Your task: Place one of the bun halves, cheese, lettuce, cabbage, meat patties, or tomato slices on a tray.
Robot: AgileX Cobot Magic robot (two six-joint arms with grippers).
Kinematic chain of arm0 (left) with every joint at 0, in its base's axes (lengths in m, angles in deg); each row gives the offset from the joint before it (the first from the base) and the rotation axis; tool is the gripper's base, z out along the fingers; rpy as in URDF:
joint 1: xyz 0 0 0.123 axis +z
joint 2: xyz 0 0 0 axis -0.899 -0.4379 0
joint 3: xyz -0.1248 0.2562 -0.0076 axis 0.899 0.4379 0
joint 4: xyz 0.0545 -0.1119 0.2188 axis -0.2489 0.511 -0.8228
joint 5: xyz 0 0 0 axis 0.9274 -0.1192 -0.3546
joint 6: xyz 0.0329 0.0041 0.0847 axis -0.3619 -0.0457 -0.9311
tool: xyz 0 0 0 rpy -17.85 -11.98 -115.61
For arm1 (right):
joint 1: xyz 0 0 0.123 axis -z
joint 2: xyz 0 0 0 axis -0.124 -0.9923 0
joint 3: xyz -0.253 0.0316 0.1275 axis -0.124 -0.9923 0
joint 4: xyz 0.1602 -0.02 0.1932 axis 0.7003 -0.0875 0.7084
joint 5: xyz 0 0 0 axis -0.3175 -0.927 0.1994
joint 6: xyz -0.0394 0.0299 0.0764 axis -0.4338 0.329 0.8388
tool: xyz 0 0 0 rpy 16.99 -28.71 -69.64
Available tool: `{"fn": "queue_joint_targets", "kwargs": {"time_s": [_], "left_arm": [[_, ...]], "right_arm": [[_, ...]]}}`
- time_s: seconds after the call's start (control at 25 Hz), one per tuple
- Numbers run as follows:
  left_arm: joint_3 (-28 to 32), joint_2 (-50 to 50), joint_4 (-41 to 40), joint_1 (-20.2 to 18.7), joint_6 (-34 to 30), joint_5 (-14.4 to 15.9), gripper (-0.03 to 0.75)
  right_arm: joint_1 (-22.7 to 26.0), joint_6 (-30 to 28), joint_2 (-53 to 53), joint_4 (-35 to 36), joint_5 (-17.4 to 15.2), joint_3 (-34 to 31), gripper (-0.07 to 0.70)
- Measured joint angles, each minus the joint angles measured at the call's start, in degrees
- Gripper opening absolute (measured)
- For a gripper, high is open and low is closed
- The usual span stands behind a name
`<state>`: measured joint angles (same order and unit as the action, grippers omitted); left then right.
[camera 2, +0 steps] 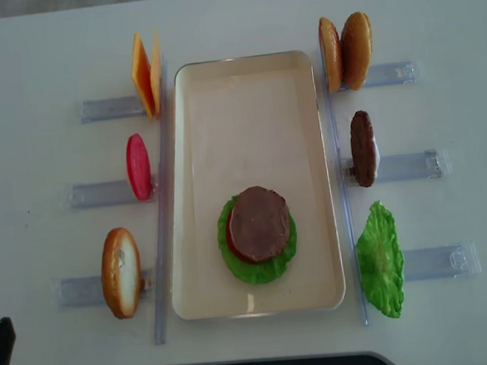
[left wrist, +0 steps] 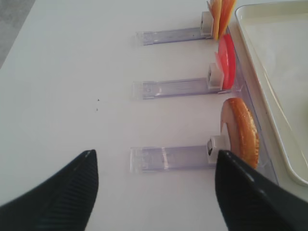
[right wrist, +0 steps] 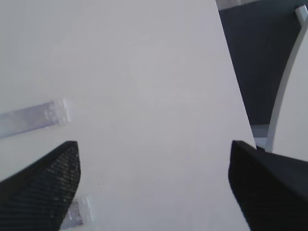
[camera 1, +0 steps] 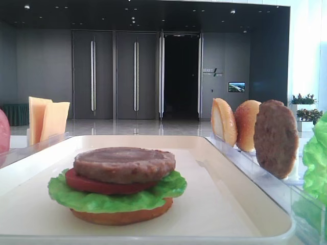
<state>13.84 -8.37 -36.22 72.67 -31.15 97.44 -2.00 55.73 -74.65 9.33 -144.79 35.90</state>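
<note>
Above bare white tabletop (right wrist: 144, 72), the right hand (right wrist: 154, 187) hangs with its two dark, cross-hatched fingers (right wrist: 48, 183) spread wide and nothing between them; two clear plastic holders (right wrist: 33, 118) lie flat beneath it. Over the left side, the left hand (left wrist: 154, 192) is likewise wide apart and empty, its ribbed black fingers (left wrist: 250, 192) framing a clear holder rail (left wrist: 168, 158) with a glossy golden bun half (left wrist: 243, 130) standing on edge at its end; beyond stand a flat red tomato slice (left wrist: 227, 61) and thin pale-orange cheese slices (left wrist: 220, 14), each upright in its own holder. Beside them lies the tray (camera 2: 244, 74), cream-white, rectangular, round-cornered, low-rimmed; near its front end sits a stack: bun base (camera 1: 122, 217), ruffled green lettuce (camera 1: 102, 199), tomato (camera 1: 87, 184), and on top the rough greyish-brown meat patty (camera 2: 259, 223). Right of the tray, two bun halves (camera 2: 347, 52), a darker patty (camera 2: 362, 147) and a second lettuce leaf (camera 2: 381, 260) rest in holders.
</note>
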Motion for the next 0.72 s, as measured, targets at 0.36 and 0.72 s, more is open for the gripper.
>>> {"fn": "queue_joint_targets", "kwargs": {"time_s": [0.36,0.72], "left_arm": [[0.0,0.0,0.0,0.0,0.0,0.0,0.576],[0.0,0.0,0.0,0.0,0.0,0.0,0.576]], "right_arm": [[-5.0,-1.5,18.0,1.3,-0.1,-3.9,0.591],[-7.6,-1.8,39.6,1.4,-0.1,-14.5,0.591]]}}
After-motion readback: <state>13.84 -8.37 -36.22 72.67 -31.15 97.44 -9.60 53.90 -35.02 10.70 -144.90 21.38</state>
